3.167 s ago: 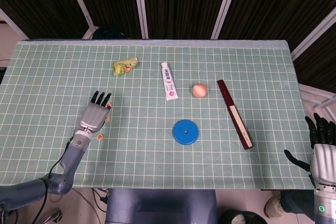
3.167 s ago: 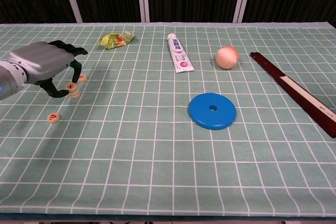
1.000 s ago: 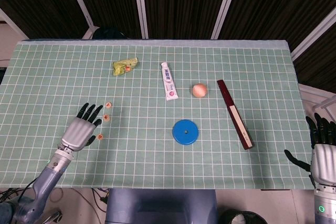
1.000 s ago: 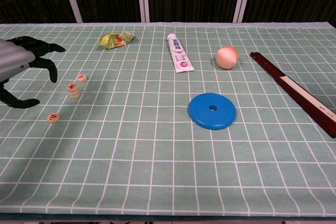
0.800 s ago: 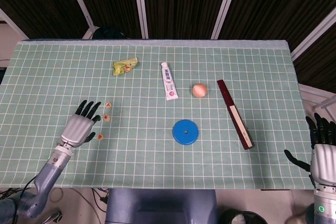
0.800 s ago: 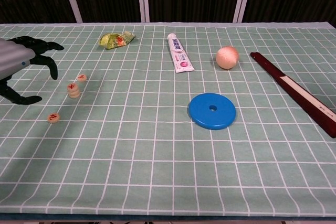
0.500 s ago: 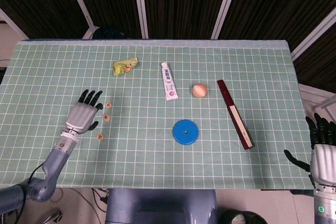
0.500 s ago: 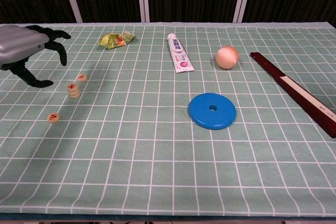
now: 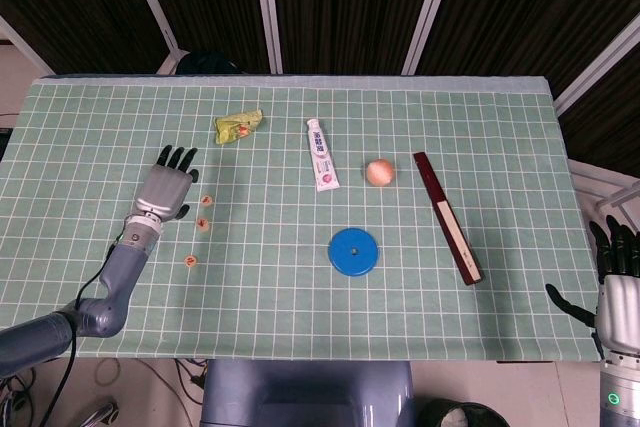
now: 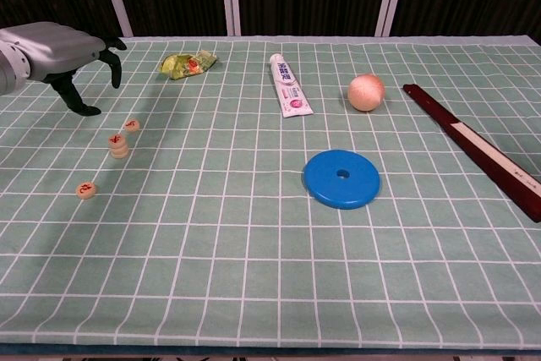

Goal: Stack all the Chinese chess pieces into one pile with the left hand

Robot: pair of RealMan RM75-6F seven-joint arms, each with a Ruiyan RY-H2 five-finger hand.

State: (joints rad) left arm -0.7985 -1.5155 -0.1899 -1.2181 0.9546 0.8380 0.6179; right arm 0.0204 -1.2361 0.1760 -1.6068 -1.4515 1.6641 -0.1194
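Left hand [image 10: 59, 48]: hovering empty over the surface [image 9: 500, 277] at the far left, fingers spread and curling downward; it is sitting farther back than half a second ago, now behind the chess pieces rather than beside them.
Small stack [image 10: 119, 146]: standing upright, axis vertical, red mark facing up, at about 5 o'clock from the left hand and apart from it; unchanged from earlier.
Back piece [image 10: 132, 125]: lying flat just at 1 o'clock from the small stack, close but not clearly touching.
Front piece [image 10: 85, 189]: lying flat by itself at 7 o'clock from the small stack, well apart.
Right hand [image 9: 618, 292]: hanging off the near right edge of the surface, fingers apart, holding nothing.
Blue disc [image 10: 341, 178]: lying flat near the middle, nothing resting in its centre hole.
Tube [image 10: 289, 85]: lying with its long axis running 12 to 6 o'clock.
Ball [image 10: 366, 92]: sitting between the tube and the dark stick [image 10: 473, 146].
Wrapper [image 10: 188, 63]: lying crumpled at 2 o'clock from the left hand.
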